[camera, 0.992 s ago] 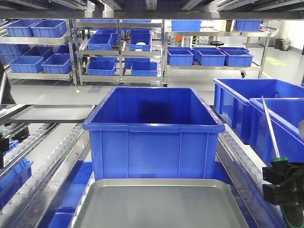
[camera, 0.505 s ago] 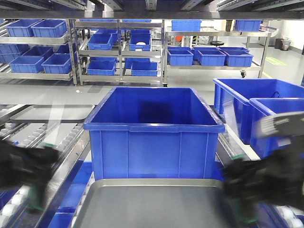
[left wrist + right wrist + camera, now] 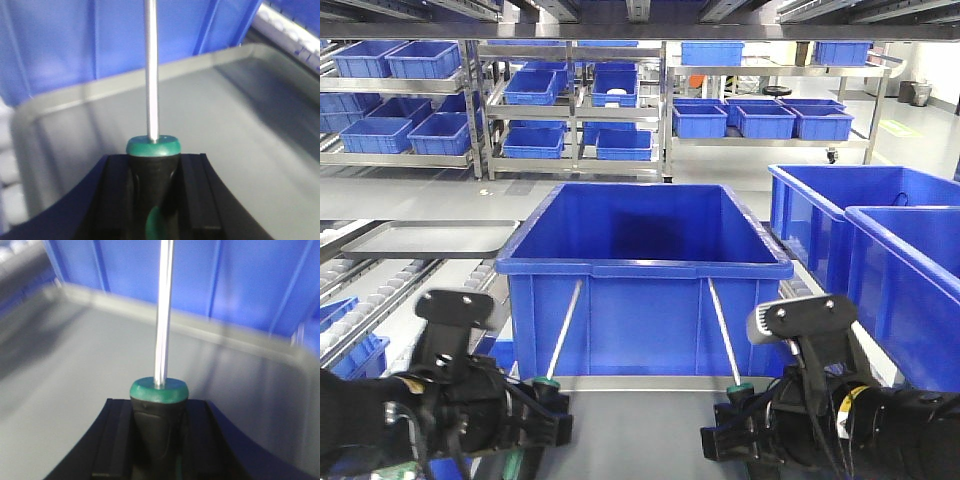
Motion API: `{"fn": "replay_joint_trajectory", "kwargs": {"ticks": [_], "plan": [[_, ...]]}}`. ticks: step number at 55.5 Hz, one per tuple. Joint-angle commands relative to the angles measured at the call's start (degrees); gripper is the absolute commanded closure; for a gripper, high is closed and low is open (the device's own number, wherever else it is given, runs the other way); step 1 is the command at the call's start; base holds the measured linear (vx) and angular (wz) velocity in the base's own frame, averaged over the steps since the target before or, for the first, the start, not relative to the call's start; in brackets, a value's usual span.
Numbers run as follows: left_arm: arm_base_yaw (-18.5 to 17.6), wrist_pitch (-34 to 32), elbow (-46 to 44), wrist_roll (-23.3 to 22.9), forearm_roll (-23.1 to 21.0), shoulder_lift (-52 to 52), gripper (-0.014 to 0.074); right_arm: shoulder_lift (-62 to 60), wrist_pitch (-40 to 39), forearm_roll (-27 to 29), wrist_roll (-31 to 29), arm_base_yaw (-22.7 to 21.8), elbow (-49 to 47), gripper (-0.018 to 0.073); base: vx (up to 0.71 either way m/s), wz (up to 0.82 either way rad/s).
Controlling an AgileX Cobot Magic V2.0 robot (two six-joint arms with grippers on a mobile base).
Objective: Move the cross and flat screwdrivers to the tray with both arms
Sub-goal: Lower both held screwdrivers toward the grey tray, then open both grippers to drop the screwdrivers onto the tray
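While both screwdrivers hang over the near part of the tray (image 3: 640,425), neither is down on it yet, so the release is where this could fail. The left end effector (image 3: 542,408) is closed on the black-and-green handle of the left screwdriver (image 3: 565,325), and the right end effector (image 3: 728,432) is likewise clamped on the right screwdriver (image 3: 720,330); both wrist views show the pads tight against the handle just below the green collar. Each shaft points forward and up towards the blue bin (image 3: 645,270) standing just behind the tray's far rim.

The tips sit close to the bin's front wall, so I judge that any forward drift while lowering could jam a tip against it and twist the handle in the grip. Letting go from a height would probably set the round handles rolling on the smooth metal, perhaps towards the low rim. The two arms are also near each other, so inward motion risks a clash.
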Motion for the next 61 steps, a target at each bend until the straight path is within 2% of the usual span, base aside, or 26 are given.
{"fn": "replay_joint_trajectory", "kwargs": {"ticks": [1,11,17,23,30,38,44,61], "plan": [[-0.63,-3.53,-1.9,-0.33,-1.5,-1.05,0.03,-1.47,-4.26,-0.03,0.84,0.12,-1.79,0.0369,0.0,0.0],[-0.83,-3.58,-1.9,-0.33,-1.5,-0.73,0.0065,-1.47,-4.35,-0.03,0.88,0.12,-1.79,0.0135,0.0,0.0],[-0.83,-3.52,-1.9,-0.33,-1.5,-0.88,-0.0003,-1.47,-5.38,-0.25,0.68,0.12,-1.79,0.0032,0.0,0.0],[-0.83,-3.82,-1.9,-0.33,-1.38,-3.43,-0.0007,-2.56,-5.88,-0.25,0.68,0.12,-1.97,-0.001,0.0,0.0],[-0.83,-6.17,-1.9,0.47,-0.22,-9.42,0.0015,-6.2,-6.62,-0.25,0.68,0.12,-1.97,-0.0009,0.0,0.0],[-0.83,-9.85,-1.9,4.36,-0.46,-16.03,0.0042,-10.47,-7.2,-0.66,0.31,0.12,-1.97,-0.0008,0.0,0.0],[-0.83,-10.13,-1.9,4.54,-0.46,-19.73,0.006,-12.35,-7.19,-0.66,0.31,0.12,-1.97,-0.0008,0.0,0.0],[-0.83,-9.98,-1.9,4.54,-0.46,-21.12,0.0083,-12.66,-6.99,-0.66,0.31,0.12,-1.97,-0.0008,0.0,0.0]]}}
